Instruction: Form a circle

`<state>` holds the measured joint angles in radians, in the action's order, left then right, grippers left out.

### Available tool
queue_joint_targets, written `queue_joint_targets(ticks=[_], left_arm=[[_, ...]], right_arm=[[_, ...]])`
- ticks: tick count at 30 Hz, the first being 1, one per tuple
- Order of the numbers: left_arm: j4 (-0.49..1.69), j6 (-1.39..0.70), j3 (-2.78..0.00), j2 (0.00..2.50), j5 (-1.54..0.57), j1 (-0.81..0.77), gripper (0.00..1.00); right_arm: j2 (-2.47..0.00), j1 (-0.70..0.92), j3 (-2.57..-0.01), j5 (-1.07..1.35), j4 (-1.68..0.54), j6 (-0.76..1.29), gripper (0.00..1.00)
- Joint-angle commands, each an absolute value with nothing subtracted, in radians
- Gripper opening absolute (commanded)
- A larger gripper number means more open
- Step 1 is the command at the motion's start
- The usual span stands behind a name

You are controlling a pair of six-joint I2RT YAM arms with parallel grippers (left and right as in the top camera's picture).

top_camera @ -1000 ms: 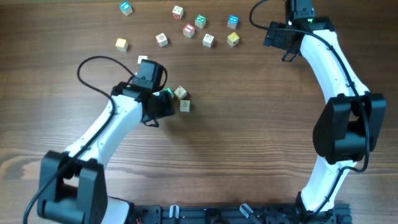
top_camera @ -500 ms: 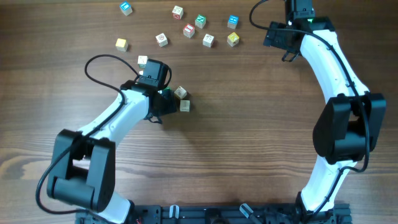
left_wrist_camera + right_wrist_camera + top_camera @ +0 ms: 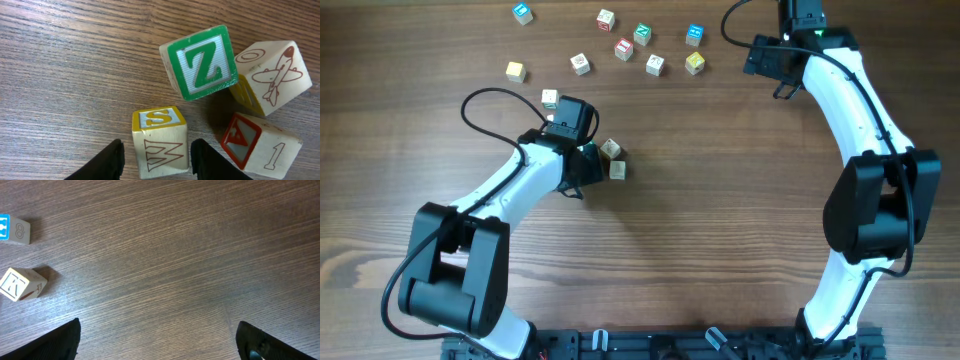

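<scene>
Your circle [image 3: 614, 160] sits left of the table's [image 3: 740, 230] centre, with open wood from 3 to 6 o'clock. The left gripper [image 3: 157, 146] straddles its S cube [image 3: 160, 137], jaws apart, gaps narrow. The right gripper [image 3: 157, 325] gapes wide. Loose cubes [image 3: 624, 48] lie at 12 o'clock.

Overhead top-down, left wrist near the circle [image 3: 202, 62]
</scene>
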<state>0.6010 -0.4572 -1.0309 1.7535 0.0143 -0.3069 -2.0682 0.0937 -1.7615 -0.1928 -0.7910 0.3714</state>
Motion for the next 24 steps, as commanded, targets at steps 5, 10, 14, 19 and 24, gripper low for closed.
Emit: queue_joint_targets(ticks=[5, 10, 14, 19, 24], left_arm=[[0.597, -0.452, -1.031, 1.762, 0.028, -0.313, 0.35], [0.585, -0.452, -1.031, 1.762, 0.028, -0.313, 0.35], [0.582, -0.452, -1.031, 1.762, 0.028, -0.312, 0.35], [0.582, -0.452, -1.031, 1.762, 0.028, -0.312, 0.36], [0.578, -0.452, -1.031, 1.762, 0.028, -0.313, 0.42]], right_arm=[[-2.058, 0.095, -1.776, -0.213, -0.789, 0.367, 1.00], [-2.058, 0.095, -1.776, -0.213, -0.789, 0.366, 0.99], [-2.058, 0.095, -1.776, -0.213, -0.788, 0.366, 1.00], [-2.058, 0.095, -1.776, -0.213, -0.788, 0.367, 1.00], [-2.058, 0.095, -1.776, -0.213, -0.789, 0.367, 1.00]])
